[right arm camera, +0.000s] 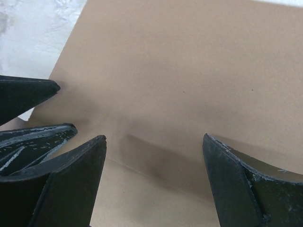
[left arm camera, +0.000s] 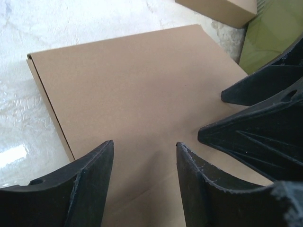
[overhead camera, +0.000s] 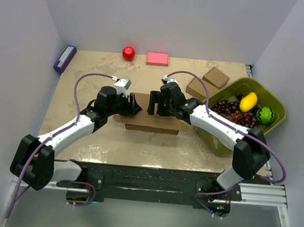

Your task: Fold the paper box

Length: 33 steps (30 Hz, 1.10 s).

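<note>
Looking top-down: paper box lies flat at table centre, long axis 9-to-3 o'clock, with left gripper and right gripper facing each other over it. Green bin at 3 o'clock holds grapes, a yellow fruit and a green fruit. Left wrist: jaws parted, nothing between, box top below. Right wrist: jaws wide apart over same top.

A red apple and a flat pink pad lie near the back edge of the beige marbled table. A purple box sits at the back left corner. At back right, a small brown box and a second brown box sit just beside a green bin. The bin holds dark grapes, a yellow fruit and a striped green melon.
</note>
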{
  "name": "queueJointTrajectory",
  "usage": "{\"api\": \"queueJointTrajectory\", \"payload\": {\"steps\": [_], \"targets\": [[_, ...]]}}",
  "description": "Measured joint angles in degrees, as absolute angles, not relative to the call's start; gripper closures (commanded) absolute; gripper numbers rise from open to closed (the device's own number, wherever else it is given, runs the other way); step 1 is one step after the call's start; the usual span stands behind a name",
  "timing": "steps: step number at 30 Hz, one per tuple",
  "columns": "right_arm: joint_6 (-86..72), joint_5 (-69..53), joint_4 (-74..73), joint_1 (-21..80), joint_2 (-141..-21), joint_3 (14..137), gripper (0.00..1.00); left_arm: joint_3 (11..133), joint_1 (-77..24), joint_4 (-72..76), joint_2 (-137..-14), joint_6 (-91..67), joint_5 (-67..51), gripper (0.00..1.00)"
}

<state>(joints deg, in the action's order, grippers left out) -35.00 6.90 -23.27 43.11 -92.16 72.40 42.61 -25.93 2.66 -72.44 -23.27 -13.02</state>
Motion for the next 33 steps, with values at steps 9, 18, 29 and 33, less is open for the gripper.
{"api": "queueJointTrajectory", "payload": {"steps": [9,18,29,33], "targets": [[-36.49,6.66,-21.78,43.11,-90.85,69.43,0.16,39.94,-25.93,3.62,-72.4,-23.53,-13.02,0.43],[-37.56,6.61,-20.69,43.13,-90.67,66.22,0.17,37.17,-25.96,4.6,-71.9,-24.58,-12.82,0.45],[-38.61,6.5,-19.22,43.13,-90.56,64.25,0.19,35.66,-25.96,5.06,-71.18,-25.1,-12.14,0.47],[-38.57,7.03,-20.45,43.13,-89.62,64.25,0.18,35.55,-25.93,4.6,-69.06,-25.1,-9.72,0.47]]}}
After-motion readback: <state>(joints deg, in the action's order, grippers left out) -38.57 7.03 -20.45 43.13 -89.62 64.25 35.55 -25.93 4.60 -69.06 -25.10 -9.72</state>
